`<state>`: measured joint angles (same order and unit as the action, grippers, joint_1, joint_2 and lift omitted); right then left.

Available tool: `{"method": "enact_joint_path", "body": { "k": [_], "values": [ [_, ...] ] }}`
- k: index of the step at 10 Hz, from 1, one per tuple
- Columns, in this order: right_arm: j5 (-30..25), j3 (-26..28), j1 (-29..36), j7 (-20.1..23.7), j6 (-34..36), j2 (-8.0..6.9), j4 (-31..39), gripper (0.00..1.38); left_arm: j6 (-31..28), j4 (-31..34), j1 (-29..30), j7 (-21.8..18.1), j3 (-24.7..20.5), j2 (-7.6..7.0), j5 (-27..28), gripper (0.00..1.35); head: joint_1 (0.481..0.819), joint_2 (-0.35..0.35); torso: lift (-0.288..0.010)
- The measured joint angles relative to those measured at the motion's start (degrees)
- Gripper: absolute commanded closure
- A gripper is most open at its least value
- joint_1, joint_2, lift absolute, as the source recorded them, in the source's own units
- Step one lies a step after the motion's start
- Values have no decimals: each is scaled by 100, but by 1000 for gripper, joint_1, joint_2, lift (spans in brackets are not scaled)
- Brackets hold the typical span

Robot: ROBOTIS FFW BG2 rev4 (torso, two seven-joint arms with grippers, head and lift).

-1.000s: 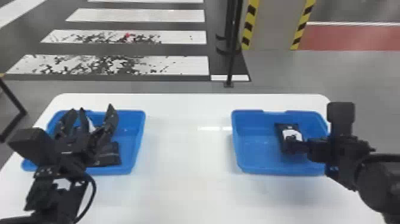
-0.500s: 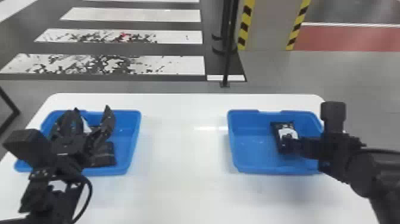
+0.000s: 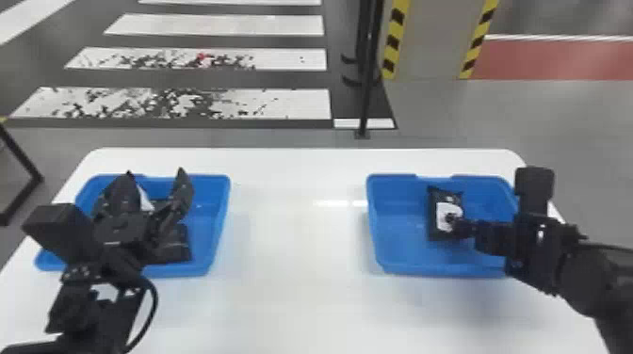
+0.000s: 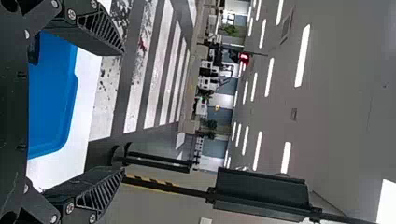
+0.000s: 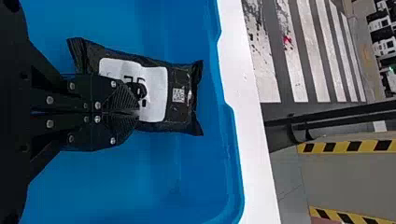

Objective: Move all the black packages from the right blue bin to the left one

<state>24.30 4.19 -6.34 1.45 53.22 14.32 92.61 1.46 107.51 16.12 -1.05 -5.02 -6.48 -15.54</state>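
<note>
The scene was brightly and fairly evenly lit, with rows of long white ceiling lights (image 4: 302, 56) glowing in the left wrist view against a duller grey ceiling (image 4: 345, 102). In the head view, the white table (image 3: 292, 245) shone, and a short streak of glare lay on it between the bins. A soft shadow spread over the table on the near side of the right bin (image 3: 424, 270). The left arm (image 3: 99, 320) and the black contents (image 3: 176, 249) of the left bin (image 3: 219, 226) seemed to merge into one dark tone. In the right wrist view, the black package (image 5: 180, 114) caught small highlights, and its white label (image 5: 156, 88) looked bright.
</note>
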Motion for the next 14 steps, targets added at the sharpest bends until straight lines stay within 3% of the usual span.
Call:
{"method": "enact_joint_path", "body": {
  "k": [2,3,5,6,9,14],
  "values": [
    [78,19,68,68,-20,1,-3,1124,38,0,5,0,15,0,0,173,695,3,-140],
    [232,37,148,94,-32,1,92,993,74,0,4,0,21,0,0,173,695,9,-140],
    [514,98,337,92,140,-11,471,217,103,0,0,1,16,-1,-4,168,695,24,-140],
    [558,128,429,60,368,-17,769,75,101,0,-5,1,19,2,-6,170,695,32,-140],
    [556,137,522,-164,1010,-25,1520,107,65,0,-9,0,32,7,-11,173,695,42,-140],
    [610,-109,3,-471,1111,-102,1008,114,50,0,2,0,34,-5,-11,173,695,51,-140]
  ]
}}
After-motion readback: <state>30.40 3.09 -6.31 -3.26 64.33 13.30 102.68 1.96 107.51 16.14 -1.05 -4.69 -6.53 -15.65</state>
